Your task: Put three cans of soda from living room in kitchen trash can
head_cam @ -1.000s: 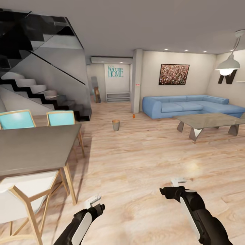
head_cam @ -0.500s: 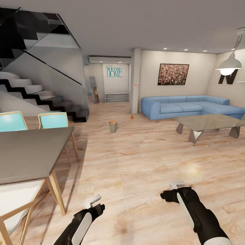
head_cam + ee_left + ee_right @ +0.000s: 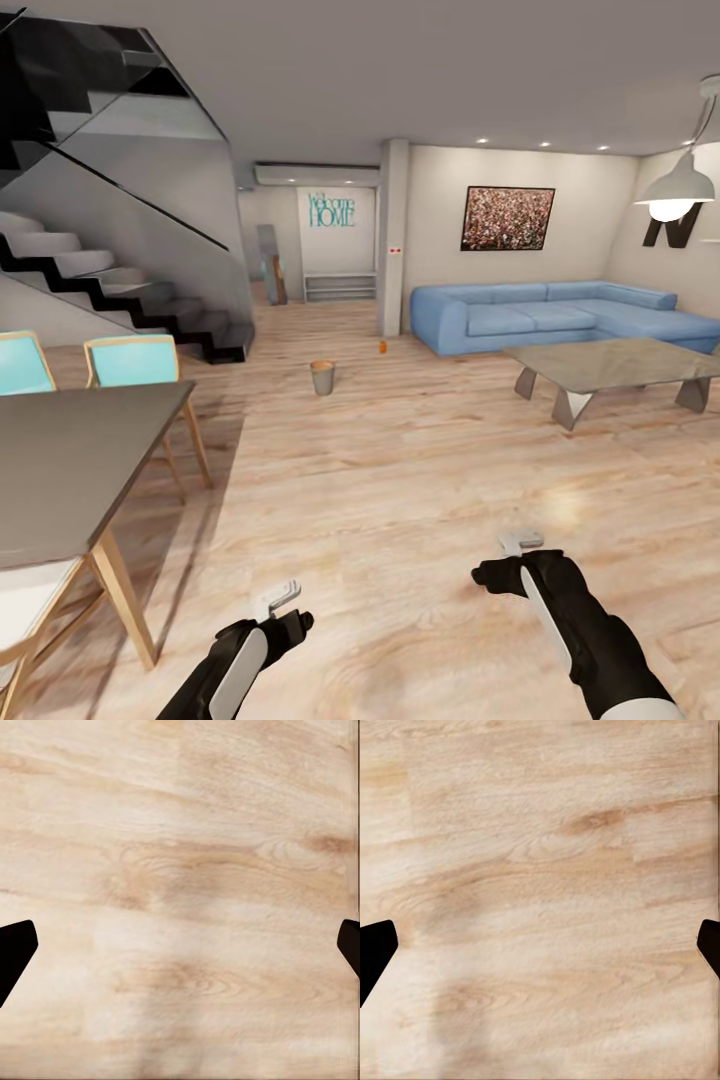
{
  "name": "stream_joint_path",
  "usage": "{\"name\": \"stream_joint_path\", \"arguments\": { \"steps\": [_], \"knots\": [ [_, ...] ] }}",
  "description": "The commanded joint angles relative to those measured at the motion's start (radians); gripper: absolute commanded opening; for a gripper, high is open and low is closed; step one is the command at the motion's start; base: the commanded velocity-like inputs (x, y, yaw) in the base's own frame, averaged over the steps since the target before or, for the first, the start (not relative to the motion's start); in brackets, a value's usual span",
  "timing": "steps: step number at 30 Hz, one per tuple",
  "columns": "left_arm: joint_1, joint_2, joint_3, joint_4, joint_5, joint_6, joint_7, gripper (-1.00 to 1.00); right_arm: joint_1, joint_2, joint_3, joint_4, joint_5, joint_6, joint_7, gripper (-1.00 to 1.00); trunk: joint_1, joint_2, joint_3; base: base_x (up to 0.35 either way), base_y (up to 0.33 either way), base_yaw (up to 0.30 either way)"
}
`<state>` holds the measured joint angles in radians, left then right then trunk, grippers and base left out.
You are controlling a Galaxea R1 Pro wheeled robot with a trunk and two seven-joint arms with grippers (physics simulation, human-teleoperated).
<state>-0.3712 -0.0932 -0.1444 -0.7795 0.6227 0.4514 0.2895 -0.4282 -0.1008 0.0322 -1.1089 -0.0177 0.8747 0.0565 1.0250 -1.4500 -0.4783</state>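
Far across the plank floor, an orange soda can (image 3: pixel 382 347) stands near the white pillar beside the light-blue sofa (image 3: pixel 560 312). The pale grey trash can (image 3: pixel 322 377) with a brown inside sits on the floor to the can's left and nearer me. My left gripper (image 3: pixel 279 600) and right gripper (image 3: pixel 522 542) hang low in front of me, both open and empty. In each wrist view, dark fingertips (image 3: pixel 15 952) (image 3: pixel 375 952) sit wide apart over bare floor. The other cans are out of view.
A grey dining table (image 3: pixel 70 470) with teal chairs (image 3: pixel 130 362) stands close on my left. A black staircase (image 3: pixel 120 280) rises behind it. A grey coffee table (image 3: pixel 610 365) sits before the sofa on the right, under a hanging lamp (image 3: pixel 672 190).
The whole view has shifted: the camera moved forward and right, so the dining table and chairs slid left. Both arms hold nearly the same pose.
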Motion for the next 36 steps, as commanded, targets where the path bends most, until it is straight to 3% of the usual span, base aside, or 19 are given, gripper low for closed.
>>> {"name": "stream_joint_path", "arguments": {
  "steps": [1, 10, 20, 36],
  "knots": [
    [0.000, 0.000, 0.000, 0.001, 0.000, 0.000, -0.001, 1.00, 0.000, -0.001, 0.000, 0.000, 0.000, -0.001, 0.001, 1.00, 0.000, 0.000, 0.000, 0.284, -0.212, 0.000],
    [0.000, 0.001, 0.000, 0.005, 0.000, 0.000, -0.004, 1.00, 0.002, -0.006, 0.003, 0.001, 0.000, -0.012, 0.003, 1.00, 0.000, 0.000, 0.000, 0.284, -0.212, 0.000],
    [-0.001, 0.001, 0.001, 0.005, 0.000, -0.004, -0.001, 1.00, 0.001, 0.000, 0.062, 0.001, 0.000, -0.009, 0.000, 1.00, 0.000, 0.000, 0.000, 0.294, -0.193, 0.000],
    [-0.001, 0.003, 0.005, 0.005, 0.001, -0.008, 0.003, 1.00, 0.000, 0.002, 0.071, 0.000, 0.001, -0.011, -0.001, 1.00, 0.000, 0.000, 0.000, 0.339, -0.022, 0.002]
  ]
}}
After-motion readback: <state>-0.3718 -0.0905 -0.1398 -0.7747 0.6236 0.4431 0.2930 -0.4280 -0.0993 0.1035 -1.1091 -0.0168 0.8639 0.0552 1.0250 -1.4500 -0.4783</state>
